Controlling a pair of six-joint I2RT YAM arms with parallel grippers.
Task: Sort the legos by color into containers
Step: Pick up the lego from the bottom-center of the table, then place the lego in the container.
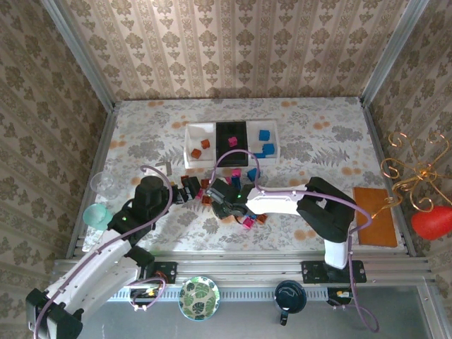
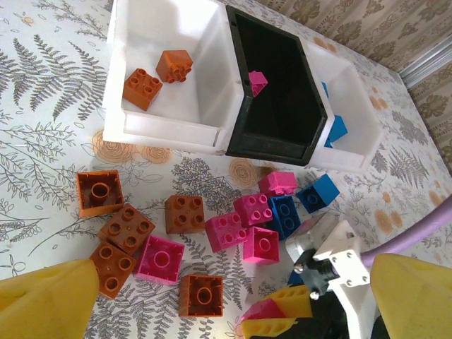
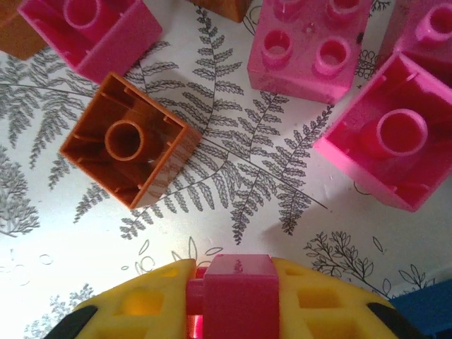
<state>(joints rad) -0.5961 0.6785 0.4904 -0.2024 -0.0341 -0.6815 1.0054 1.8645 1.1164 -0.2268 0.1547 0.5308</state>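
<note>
**Pink brick (image 3: 239,286) clamped in the right gripper (image 3: 239,296), left gripper (image 2: 229,304) wide open**

Right wrist cam first. That pink brick sat right up against the lens, pinched between the yellow pads (image 3: 141,300). It showed a plain side wall to the camera. Something like a stud poked out on its left, so it might have been tipped sideways, but I couldn't tell for sure. It's square anyway, so no real long axis. Past it on the table (image 3: 233,176) lay an orange brick (image 3: 126,148), hollow side up and turned corner-on. A pink one (image 3: 311,49) sat studs up and two more pink ones (image 3: 392,138) (image 3: 92,28) hollow side up.

Left wrist cam. The left gripper's pads (image 2: 46,300) were spread to both bottom corners with nothing pinched between them. It hung over the loose legos (image 2: 233,226), a mixed scatter of orange, pink and blue. The right gripper was low at the bottom edge with its pink brick. Beyond the scatter stood the containers (image 2: 169,131), their row running left to right and dipping toward the right. The left white tray held two orange bricks (image 2: 143,87), one studs up and one on its side. The black middle tray (image 2: 272,145) held one pink brick (image 2: 257,81), tilted against the wall. The right white tray (image 2: 353,152) held blue ones (image 2: 336,128).

Top cam. The containers' long axis ran side to side across the table, toward the far middle. The right gripper was low over the loose legos, the left one higher, just on the near side of the trays. A green plate (image 1: 198,297) sat at the near edge between the arm bases.
</note>
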